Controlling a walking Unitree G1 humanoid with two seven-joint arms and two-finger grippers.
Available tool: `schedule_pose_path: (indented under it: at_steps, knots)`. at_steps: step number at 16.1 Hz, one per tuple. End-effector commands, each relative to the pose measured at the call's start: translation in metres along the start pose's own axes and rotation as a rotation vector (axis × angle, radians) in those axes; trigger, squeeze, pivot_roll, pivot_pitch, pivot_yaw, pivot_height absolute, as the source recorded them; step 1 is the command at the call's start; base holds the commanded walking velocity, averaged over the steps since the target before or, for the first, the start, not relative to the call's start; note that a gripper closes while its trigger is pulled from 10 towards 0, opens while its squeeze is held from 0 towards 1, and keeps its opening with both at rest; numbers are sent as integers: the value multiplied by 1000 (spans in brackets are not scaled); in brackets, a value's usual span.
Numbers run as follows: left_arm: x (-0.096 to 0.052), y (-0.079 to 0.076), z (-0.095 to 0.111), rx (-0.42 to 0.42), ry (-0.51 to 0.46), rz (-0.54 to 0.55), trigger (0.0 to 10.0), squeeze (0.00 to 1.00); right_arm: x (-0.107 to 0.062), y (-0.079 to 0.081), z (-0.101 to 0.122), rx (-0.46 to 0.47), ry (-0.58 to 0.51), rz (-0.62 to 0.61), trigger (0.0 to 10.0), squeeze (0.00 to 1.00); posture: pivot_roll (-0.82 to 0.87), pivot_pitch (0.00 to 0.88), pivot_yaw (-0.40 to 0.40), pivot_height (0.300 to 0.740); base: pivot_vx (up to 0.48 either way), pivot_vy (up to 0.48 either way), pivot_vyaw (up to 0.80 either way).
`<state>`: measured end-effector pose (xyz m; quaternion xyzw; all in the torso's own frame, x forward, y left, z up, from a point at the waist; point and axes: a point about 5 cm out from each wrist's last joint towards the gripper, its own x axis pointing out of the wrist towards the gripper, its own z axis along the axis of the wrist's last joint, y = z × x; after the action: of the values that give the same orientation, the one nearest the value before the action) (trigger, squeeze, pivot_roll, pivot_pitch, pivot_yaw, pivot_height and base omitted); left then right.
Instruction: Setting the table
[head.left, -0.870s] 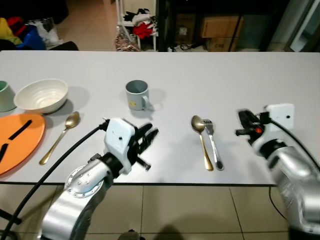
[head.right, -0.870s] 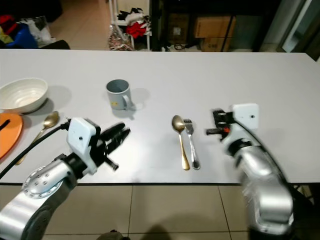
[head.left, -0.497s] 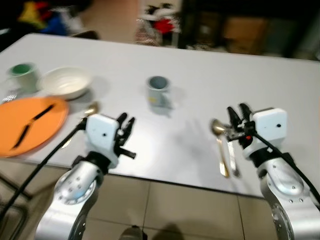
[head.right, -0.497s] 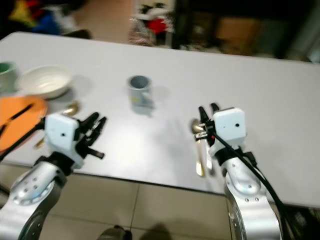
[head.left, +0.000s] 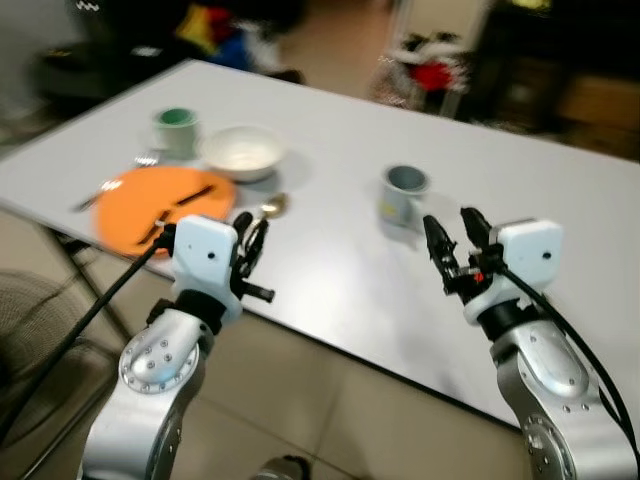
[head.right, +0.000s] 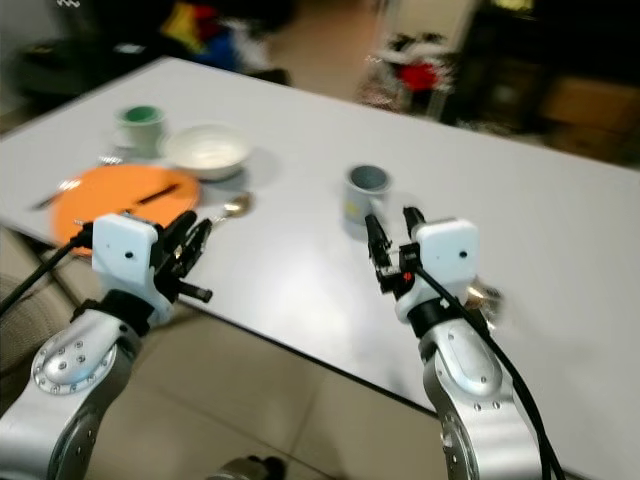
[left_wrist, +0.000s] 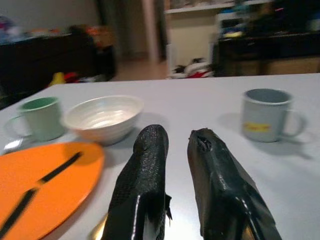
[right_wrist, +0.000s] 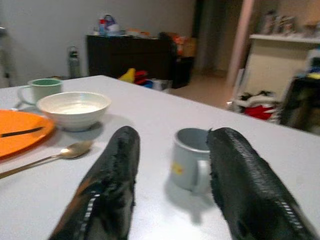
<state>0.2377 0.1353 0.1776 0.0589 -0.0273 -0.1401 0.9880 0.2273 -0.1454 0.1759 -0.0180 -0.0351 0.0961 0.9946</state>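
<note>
A white table (head.left: 330, 270) holds an orange plate (head.left: 135, 205) with a black utensil (head.left: 185, 197) lying on it. Beyond the plate stand a white bowl (head.left: 240, 152) and a green mug (head.left: 177, 127). A gold spoon (head.left: 270, 207) lies right of the plate, and a grey mug (head.left: 404, 190) stands mid-table. My left gripper (head.left: 252, 224) hovers at the near edge by the plate, a narrow gap between its fingers (left_wrist: 150, 165), holding nothing. My right gripper (head.left: 449, 220) is open and empty, just in front of the grey mug (right_wrist: 189, 157).
The table's near edge runs diagonally across the view, with tiled floor (head.left: 330, 420) below it. A round fan (head.left: 30, 330) stands at the lower left. A silver utensil (head.left: 95, 197) lies left of the plate. Shelves and clutter (head.left: 430, 70) lie beyond the far side.
The whole picture has swung, so the plate, bowl and green mug now sit nearer the middle. My right gripper has come up in front of the grey mug, fingers spread.
</note>
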Motion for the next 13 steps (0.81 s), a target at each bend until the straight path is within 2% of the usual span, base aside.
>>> schedule_pose_path:
  at_steps: [1, 4, 6, 7, 8, 10, 12, 13]
  knots:
    - [2, -1, 0, 1, 4, -12, 10000, 0, -2, 1, 0, 26, 2, -1, 10000, 1000, 139, 0, 16, 740, 0, 0, 800]
    - [6, -6, -1, -3, 4, -50, 10000, 0, -2, 0, -2, -1, 16, 12, 10000, 1000, 117, 0, 34, 740, 0, 0, 800]
    - [7, -6, -7, -20, 25, -43, 10000, 0, -2, 5, -3, 18, 25, 47, 10000, 1000, 95, 0, 65, 740, 0, 0, 800]
    - [10, -11, -5, -50, 20, -82, 10000, 0, -4, 9, 0, 16, 19, 81, 10000, 1000, 87, 0, 62, 740, 0, 0, 800]
    - [10, -12, -5, -37, 19, -88, 10000, 0, -4, 9, -1, 15, 20, 79, 10000, 1000, 89, 0, 60, 740, 0, 0, 800]
    - [9, -12, -2, -65, 0, -76, 10000, 0, -5, 9, -2, 43, 23, 86, 10000, 1000, 95, 0, 47, 740, 0, 0, 800]
    - [7, -10, -10, -29, 35, -80, 10000, 0, -4, 12, -11, 72, 60, 83, 10000, 1000, 88, 0, 57, 740, 0, 0, 800]
    - [6, -11, -8, -44, 34, -84, 10000, 0, -5, 13, -10, 74, 60, 95, 10000, 1000, 87, 0, 55, 740, 0, 0, 800]
